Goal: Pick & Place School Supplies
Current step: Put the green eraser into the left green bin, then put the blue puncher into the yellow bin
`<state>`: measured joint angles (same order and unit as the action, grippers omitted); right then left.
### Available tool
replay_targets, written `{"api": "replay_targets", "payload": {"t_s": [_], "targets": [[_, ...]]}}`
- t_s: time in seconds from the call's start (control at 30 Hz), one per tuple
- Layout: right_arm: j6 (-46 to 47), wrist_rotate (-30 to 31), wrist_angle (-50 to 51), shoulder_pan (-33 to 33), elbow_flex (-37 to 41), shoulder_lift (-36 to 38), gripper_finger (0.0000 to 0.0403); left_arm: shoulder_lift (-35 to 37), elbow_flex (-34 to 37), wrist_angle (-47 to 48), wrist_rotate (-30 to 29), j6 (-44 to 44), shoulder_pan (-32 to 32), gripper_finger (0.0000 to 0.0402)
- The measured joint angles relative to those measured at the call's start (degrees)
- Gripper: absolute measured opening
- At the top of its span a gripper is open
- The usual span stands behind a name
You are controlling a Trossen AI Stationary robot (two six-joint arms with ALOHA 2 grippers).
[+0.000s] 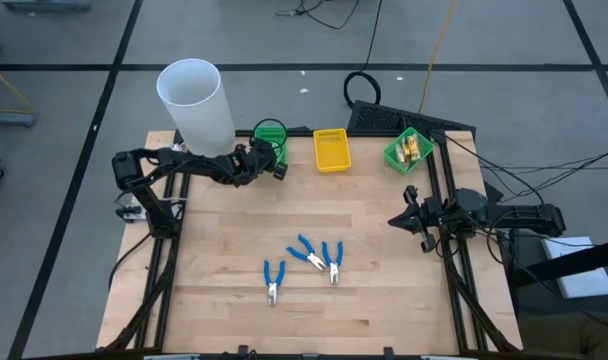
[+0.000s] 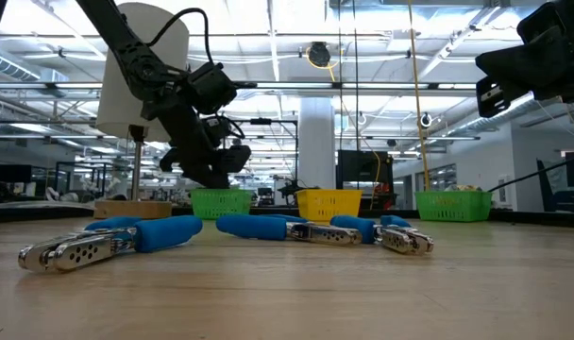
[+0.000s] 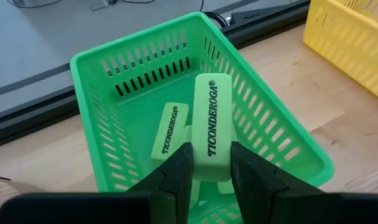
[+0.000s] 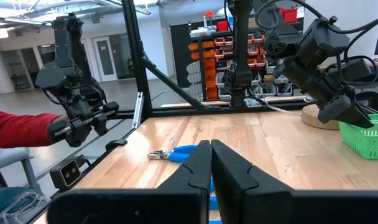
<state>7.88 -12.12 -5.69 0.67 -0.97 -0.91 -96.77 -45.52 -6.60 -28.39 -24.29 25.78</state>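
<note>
Green eraser (image 3: pixel 211 124) pinched by left gripper (image 3: pixel 209 169) above the green bin (image 3: pixel 102 81) at upper centre of the high view, not yet dropped; two more erasers (image 3: pixel 169 134) seem to lie inside; second green bin (image 1: pixel 396 156) upper right holds yellow pieces (image 1: pixel 414 148), count unclear; yellow bin (image 1: pixel 331 150) looks empty; three blue-handled pliers (image 1: pixel 313 259) left at lower centre; right gripper (image 4: pixel 211 155) shut, empty, idle at right edge.

- Along the table's (image 1: pixel 214 300) far edge stand a white cylinder (image 1: pixel 196 105) and three bins (image 1: pixel 331 150), blocking passage.
- Three blue-handled pliers (image 1: pixel 314 262) clutter the middle.
- Near edge and both near corners lie open.
- Left gripper (image 3: pixel 204 168), gripping an eraser (image 3: pixel 211 124), fills the green bin (image 3: pixel 89 87).
</note>
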Motion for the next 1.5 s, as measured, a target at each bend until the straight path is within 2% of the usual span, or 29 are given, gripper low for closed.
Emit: {"api": "replay_targets", "payload": {"t_s": [0.4,0.5,0.73,1.03,1.2,1.5], "targets": [[0.0,0.0,-0.02,0.0,0.0,0.0,0.0004,0.02,0.0,-0.22,0.1,1.5,0.0,0.0194],[0.0,0.0,0.0,0.02,0.0,0.0,0.0004,0.04,0.0,-1.51,2.67,3.37,0.0,0.0205],[0.0,0.0,-0.01,0.0,-0.01,0.0,0.0004,0.07,0.0,-6.4,11.91,6.36,-1.17,0.0209],[0.0,0.0,0.0,0.0,0.0,0.0,0.0004,0.07,0.0,-11.75,16.94,10.78,-3.97,0.0209],[0.01,0.0,-0.01,0.0,-0.01,-0.02,0.0004,0.07,0.0,-14.53,21.13,10.25,-6.29,0.0209],[0.0,-0.01,0.0,0.01,-0.01,-0.02,0.0004,3.03,0.04,-12.95,28.99,11.93,-13.22,0.0209]]}}
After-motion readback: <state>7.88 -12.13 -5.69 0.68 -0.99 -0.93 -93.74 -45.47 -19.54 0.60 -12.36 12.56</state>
